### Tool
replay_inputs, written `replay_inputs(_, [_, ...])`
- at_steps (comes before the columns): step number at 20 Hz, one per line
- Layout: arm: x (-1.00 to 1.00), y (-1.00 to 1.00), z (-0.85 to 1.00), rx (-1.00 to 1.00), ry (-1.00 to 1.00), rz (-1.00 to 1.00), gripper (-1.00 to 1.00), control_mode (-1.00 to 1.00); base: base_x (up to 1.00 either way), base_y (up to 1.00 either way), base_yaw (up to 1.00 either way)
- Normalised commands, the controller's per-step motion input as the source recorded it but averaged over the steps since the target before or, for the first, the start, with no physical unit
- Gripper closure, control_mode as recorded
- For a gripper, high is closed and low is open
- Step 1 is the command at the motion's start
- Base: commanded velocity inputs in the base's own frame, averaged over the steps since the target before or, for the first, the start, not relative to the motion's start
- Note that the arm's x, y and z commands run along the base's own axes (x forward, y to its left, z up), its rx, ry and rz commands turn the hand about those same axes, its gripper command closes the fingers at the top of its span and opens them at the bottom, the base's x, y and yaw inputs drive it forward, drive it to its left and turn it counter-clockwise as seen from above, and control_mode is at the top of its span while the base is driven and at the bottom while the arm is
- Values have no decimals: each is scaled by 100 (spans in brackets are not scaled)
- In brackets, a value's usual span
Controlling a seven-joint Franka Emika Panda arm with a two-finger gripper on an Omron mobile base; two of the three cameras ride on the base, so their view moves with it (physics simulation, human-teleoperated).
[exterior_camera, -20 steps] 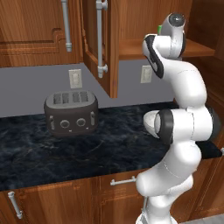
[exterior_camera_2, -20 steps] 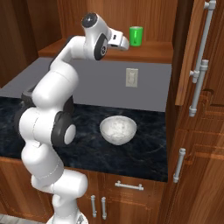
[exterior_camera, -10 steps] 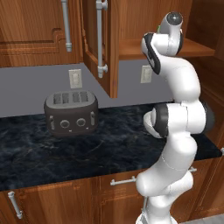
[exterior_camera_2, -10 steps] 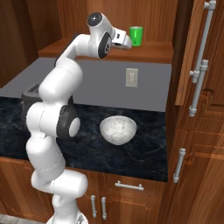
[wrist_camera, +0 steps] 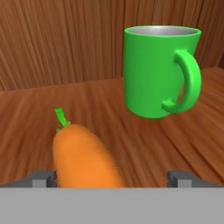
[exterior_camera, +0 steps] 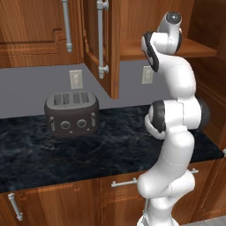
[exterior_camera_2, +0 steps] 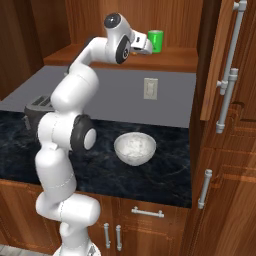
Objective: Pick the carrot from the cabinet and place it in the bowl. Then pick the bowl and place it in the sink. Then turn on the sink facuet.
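Observation:
The orange carrot [wrist_camera: 82,154] lies on the wooden shelf of the open wall cabinet [exterior_camera_2: 172,59], its green top pointing away from me. My gripper [wrist_camera: 111,177] is open at shelf level. The carrot's thick end sits between the fingertips [wrist_camera: 43,178], closer to the left one. From the right base view the gripper [exterior_camera_2: 145,47] is reaching into the cabinet, just left of the green mug. The white bowl [exterior_camera_2: 134,148] stands on the dark counter below. The sink and its faucet are out of view.
A green mug [wrist_camera: 160,72] stands upright on the shelf to the right of and behind the carrot, handle turned right. The cabinet door [exterior_camera: 104,44] hangs open to the left of the arm. A dark toaster [exterior_camera: 70,114] sits on the counter [exterior_camera: 110,150].
The arm has stretched further up and into the cabinet, bringing the hand closer to the green mug on the shelf. The bowl and toaster have stayed put.

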Motion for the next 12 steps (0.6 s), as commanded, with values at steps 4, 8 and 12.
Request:
replay_inputs(4, [10,0,0,0,1,0,100,-100,0,0,0])
replay_inputs(8, [0,0,-4,0,0,0,100,-100,0,0,0])
replay_inputs(12, [-3,0,-9,0,0,0,100,-100,0,0,0])
